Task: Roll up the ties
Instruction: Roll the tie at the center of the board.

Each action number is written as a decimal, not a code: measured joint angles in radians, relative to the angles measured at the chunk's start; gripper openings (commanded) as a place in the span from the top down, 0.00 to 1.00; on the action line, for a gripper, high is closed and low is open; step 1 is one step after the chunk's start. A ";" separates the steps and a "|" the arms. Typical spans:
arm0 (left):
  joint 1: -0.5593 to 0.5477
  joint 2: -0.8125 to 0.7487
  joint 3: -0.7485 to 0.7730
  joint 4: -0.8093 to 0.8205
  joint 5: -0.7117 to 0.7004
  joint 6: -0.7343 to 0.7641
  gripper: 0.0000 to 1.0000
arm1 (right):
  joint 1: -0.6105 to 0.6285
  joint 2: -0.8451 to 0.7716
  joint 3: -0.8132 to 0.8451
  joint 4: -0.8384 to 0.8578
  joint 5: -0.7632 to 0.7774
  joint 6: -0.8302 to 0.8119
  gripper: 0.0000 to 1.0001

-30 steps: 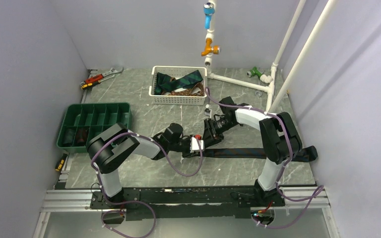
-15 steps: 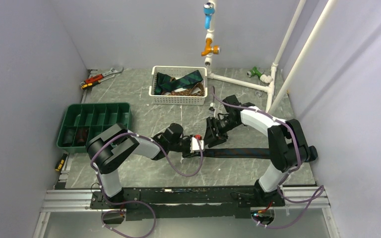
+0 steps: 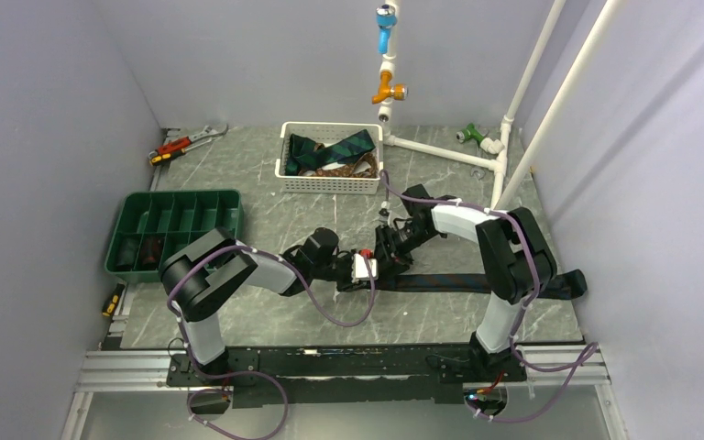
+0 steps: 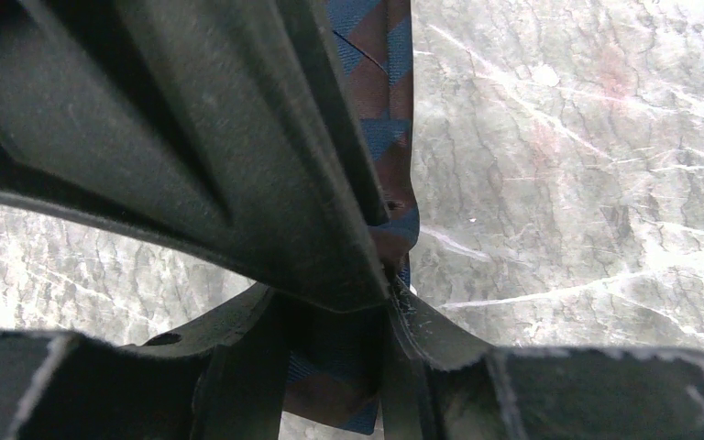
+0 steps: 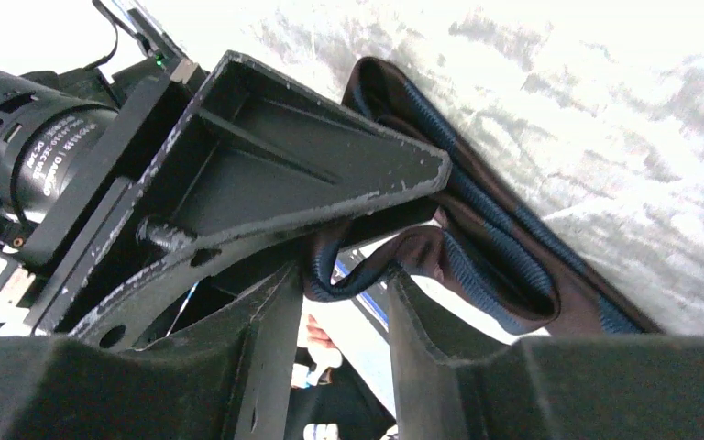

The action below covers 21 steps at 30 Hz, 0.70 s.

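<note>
Tie (image 3: 458,281), navy-and-brown striped, flat on table (image 3: 266,316) from above, running rightward from left gripper (image 3: 376,269) and right gripper (image 3: 390,256), met mid-table.
Left wrist: jaws narrow, clamped on tie's end, rest trailing away over marble.
Right wrist: jaws partway apart, folded loop of tie between tips, beneath left gripper's finger (image 5: 330,174); pinched or loose, cannot tell.
</note>
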 measured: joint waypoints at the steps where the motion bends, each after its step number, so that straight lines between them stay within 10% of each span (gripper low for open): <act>1: 0.000 0.000 0.000 0.000 0.000 0.000 0.60 | 0.000 0.013 0.010 0.001 0.000 0.000 0.69; 7: 0.000 0.000 0.000 0.000 0.000 0.006 0.52 | -0.003 0.032 0.025 0.008 0.000 -0.014 1.00; 13: 0.008 -0.018 -0.022 0.010 0.006 0.002 0.22 | -0.034 0.045 0.021 0.007 0.001 -0.092 1.00; 21: 0.021 -0.048 -0.056 0.021 0.053 -0.059 0.14 | -0.063 0.090 -0.018 0.008 -0.008 -0.210 1.00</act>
